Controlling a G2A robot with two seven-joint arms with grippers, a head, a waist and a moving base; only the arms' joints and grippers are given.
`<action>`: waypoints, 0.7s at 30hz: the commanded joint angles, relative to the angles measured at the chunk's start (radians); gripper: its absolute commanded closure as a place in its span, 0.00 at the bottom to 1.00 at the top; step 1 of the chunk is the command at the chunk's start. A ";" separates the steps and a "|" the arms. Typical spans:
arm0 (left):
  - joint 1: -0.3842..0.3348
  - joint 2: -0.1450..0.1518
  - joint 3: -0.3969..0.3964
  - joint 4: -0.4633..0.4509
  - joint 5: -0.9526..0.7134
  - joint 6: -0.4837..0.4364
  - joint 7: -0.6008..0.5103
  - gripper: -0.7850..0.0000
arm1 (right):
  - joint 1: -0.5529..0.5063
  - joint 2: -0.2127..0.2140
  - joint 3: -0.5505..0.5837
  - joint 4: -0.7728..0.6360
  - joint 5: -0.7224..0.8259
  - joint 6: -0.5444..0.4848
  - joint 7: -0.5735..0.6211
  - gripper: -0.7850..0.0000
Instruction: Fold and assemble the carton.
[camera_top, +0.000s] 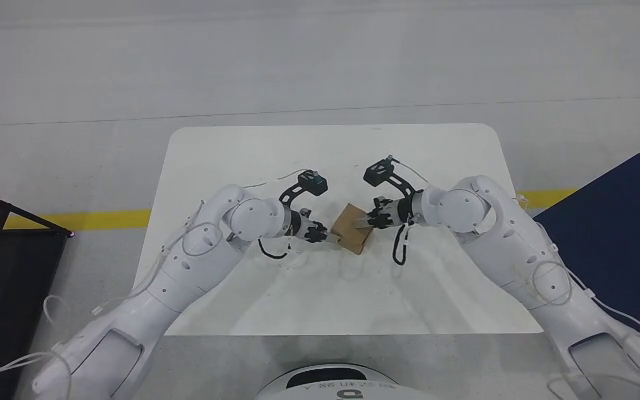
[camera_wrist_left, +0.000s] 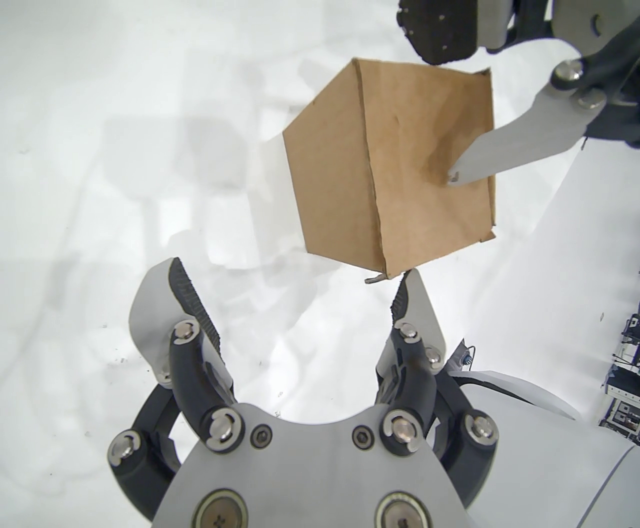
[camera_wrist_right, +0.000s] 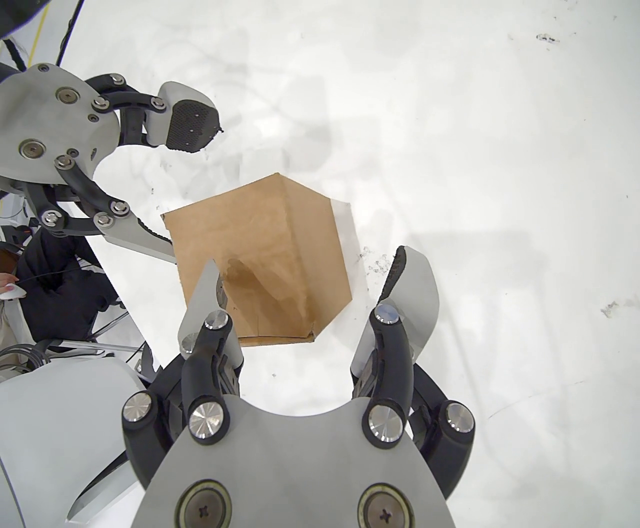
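Observation:
A small brown carton (camera_top: 352, 228) stands folded into a box shape on the white table (camera_top: 250, 160), between my two grippers. My left gripper (camera_top: 318, 235) is open, and in the left wrist view (camera_wrist_left: 292, 280) one of its fingertips (camera_wrist_left: 407, 287) sits just short of the carton's (camera_wrist_left: 390, 175) nearest corner. My right gripper (camera_top: 378, 214) is also open (camera_wrist_right: 307, 262) and straddles the carton (camera_wrist_right: 270, 250). One of the right gripper's fingers (camera_wrist_left: 500, 150) rests its tip on a carton face, while the other pad (camera_wrist_left: 440, 30) hangs off the far edge.
The table's free surface lies all around the carton, with its edges well away. A dark blue mat (camera_top: 610, 210) lies on the floor to the right. A yellow line (camera_top: 100, 218) runs along the floor to the left.

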 joint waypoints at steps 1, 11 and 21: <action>-0.006 -0.004 0.008 0.006 0.003 -0.001 0.004 0.00 | 0.000 0.000 0.001 0.000 0.000 -0.004 0.003 0.27; -0.011 -0.002 -0.018 0.052 -0.001 -0.009 0.015 0.00 | -0.002 -0.002 0.005 -0.004 0.002 -0.013 0.012 0.29; 0.000 0.001 -0.031 0.025 -0.020 -0.023 0.008 0.00 | -0.006 -0.004 0.003 -0.018 -0.002 -0.012 0.020 0.30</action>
